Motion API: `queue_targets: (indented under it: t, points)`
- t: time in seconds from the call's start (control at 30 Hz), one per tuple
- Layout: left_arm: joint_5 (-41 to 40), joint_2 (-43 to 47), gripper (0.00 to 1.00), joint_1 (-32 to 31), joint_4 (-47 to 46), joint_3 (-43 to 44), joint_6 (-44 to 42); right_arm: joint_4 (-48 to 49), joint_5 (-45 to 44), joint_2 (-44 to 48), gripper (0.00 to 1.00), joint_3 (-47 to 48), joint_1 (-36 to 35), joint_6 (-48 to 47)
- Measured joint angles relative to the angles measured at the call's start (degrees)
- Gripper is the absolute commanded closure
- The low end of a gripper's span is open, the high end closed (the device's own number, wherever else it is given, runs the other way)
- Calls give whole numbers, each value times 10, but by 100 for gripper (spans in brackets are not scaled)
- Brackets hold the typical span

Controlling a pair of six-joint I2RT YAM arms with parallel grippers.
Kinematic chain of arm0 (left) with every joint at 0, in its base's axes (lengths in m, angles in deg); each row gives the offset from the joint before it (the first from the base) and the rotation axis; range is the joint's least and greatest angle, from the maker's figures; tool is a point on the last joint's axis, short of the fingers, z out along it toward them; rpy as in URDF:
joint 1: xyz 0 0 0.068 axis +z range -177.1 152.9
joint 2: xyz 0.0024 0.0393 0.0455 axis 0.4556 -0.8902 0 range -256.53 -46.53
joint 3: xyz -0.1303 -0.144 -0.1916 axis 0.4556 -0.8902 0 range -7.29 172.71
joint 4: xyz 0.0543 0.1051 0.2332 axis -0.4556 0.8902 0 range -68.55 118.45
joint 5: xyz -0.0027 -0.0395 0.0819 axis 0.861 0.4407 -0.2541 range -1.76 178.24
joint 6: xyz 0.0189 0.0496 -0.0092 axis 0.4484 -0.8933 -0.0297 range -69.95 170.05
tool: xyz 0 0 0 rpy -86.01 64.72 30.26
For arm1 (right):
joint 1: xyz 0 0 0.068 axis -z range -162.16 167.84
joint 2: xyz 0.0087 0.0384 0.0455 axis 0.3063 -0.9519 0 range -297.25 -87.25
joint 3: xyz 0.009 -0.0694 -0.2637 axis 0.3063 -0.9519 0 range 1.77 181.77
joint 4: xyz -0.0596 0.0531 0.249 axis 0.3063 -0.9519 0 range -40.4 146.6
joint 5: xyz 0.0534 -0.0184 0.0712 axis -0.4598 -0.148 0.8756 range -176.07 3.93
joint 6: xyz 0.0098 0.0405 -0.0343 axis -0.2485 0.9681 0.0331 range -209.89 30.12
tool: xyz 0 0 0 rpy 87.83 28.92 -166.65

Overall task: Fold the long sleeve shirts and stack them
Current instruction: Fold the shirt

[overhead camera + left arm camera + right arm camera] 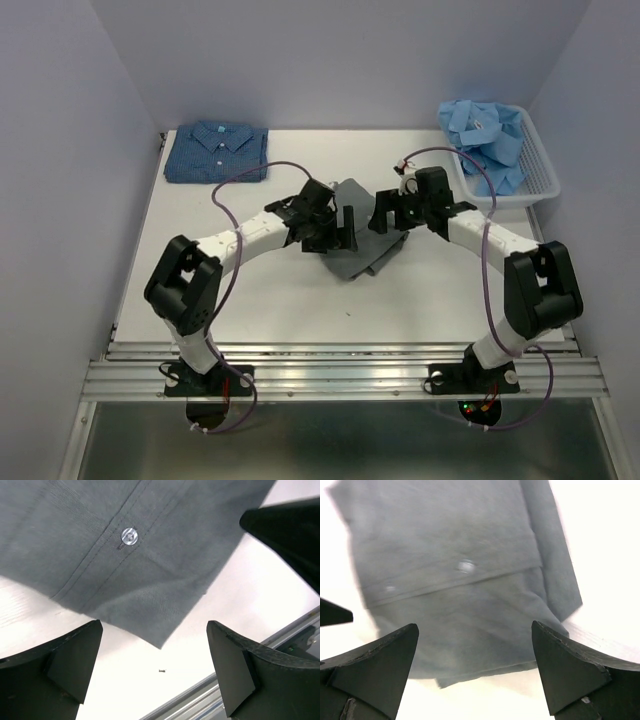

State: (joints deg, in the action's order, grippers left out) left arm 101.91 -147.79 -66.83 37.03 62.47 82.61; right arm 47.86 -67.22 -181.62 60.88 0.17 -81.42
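Observation:
A plain grey shirt [362,252] lies partly folded at the middle of the table, between both arms. My left gripper [338,228] hovers open over its left part; the left wrist view shows the button placket [129,536] and a hem corner above bare table. My right gripper [388,212] hangs open over the shirt's right part, with the folded grey cloth [470,605] below its fingers. Nothing is held. A dark blue patterned shirt [217,152] lies folded at the back left. Light blue shirts [490,135] are heaped in the basket.
The white slatted basket [538,175] stands at the back right corner. A small dark speck [161,670] lies on the table near the front rail [340,368]. Grey walls close in the table on three sides.

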Motion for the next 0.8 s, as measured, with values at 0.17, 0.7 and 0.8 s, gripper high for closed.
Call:
queue_targets:
  t: [0.17,0.7,0.8]
  points:
    - [-24,73,1,33,7,0,12,-3,10,79,0,2,-37,-26]
    - [32,-95,2,131,-20,95,-16,-91,-179,-8,0,38,-294,-135]
    - [42,-120,2,135,-23,95,-20,-92,-200,-33,0,39,-294,-154]
